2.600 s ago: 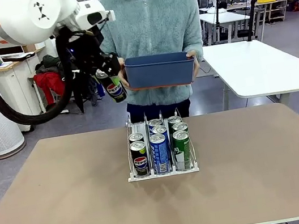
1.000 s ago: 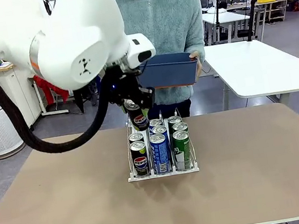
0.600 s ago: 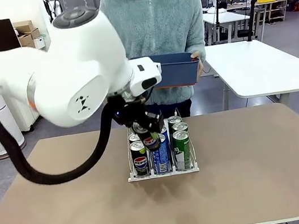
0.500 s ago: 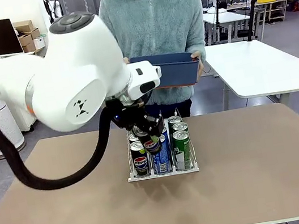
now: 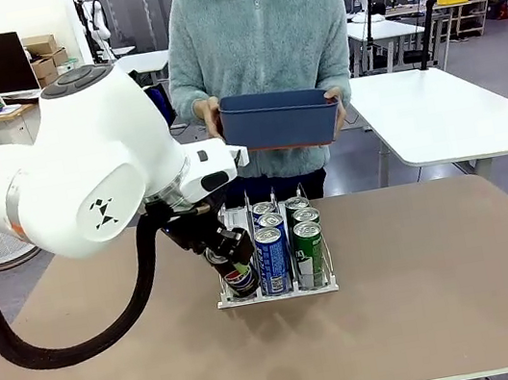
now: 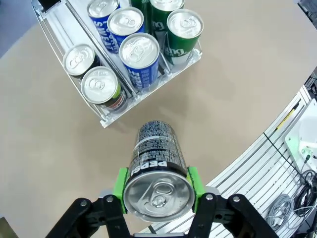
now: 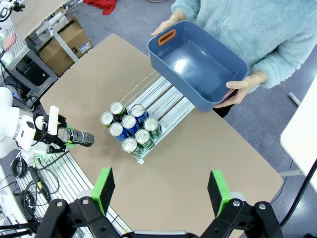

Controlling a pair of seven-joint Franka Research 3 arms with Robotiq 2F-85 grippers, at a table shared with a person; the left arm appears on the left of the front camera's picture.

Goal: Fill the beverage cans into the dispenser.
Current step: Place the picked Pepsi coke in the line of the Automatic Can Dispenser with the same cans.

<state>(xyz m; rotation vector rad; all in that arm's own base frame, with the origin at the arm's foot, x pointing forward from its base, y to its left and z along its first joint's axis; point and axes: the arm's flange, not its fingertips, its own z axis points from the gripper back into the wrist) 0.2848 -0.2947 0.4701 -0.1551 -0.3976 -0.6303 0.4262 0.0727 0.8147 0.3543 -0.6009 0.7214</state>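
I have a Pepsi can in my left gripper, down low by the dispenser's near left corner.

My left gripper (image 6: pixel 157 184) is clamped by its green pads (image 6: pixel 120 184) on the black Pepsi can (image 6: pixel 157 176), which is tilted only slightly; it has come down from above the rack, where it hung half a second ago, to just in front of the left lane. The dispenser (image 5: pixel 277 293) sits mid-table with two black cans (image 6: pixel 100 87) in the left lane, blue cans (image 5: pixel 272 257) in the middle and green cans (image 5: pixel 309 251) on the right. My right gripper (image 7: pixel 161 192) hangs high above the table, jaws spread wide, holding nothing. The person (image 5: pixel 259 43) holds the dark blue bin (image 5: pixel 278 119) as before.
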